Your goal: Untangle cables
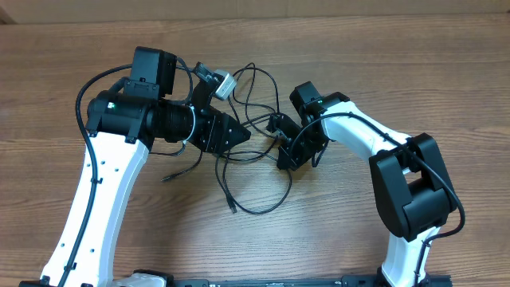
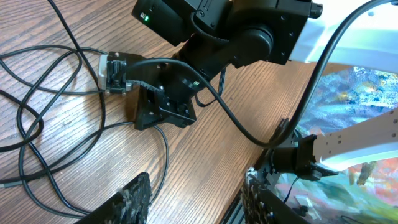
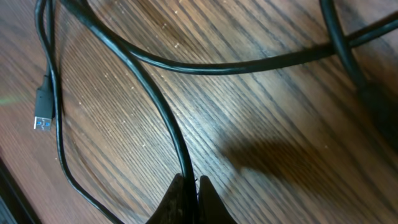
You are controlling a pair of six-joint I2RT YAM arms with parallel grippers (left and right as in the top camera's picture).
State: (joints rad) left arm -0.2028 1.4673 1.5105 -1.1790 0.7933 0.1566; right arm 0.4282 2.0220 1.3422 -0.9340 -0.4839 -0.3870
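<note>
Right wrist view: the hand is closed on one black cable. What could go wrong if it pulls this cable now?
1. The right hand pinches the cable only at the very tip, so the cable may slip out.
2. A second cable meets it further up; pulling may tighten that crossing instead of opening it.
3. A plug lies close by; a dragged loop might catch on it.
</note>
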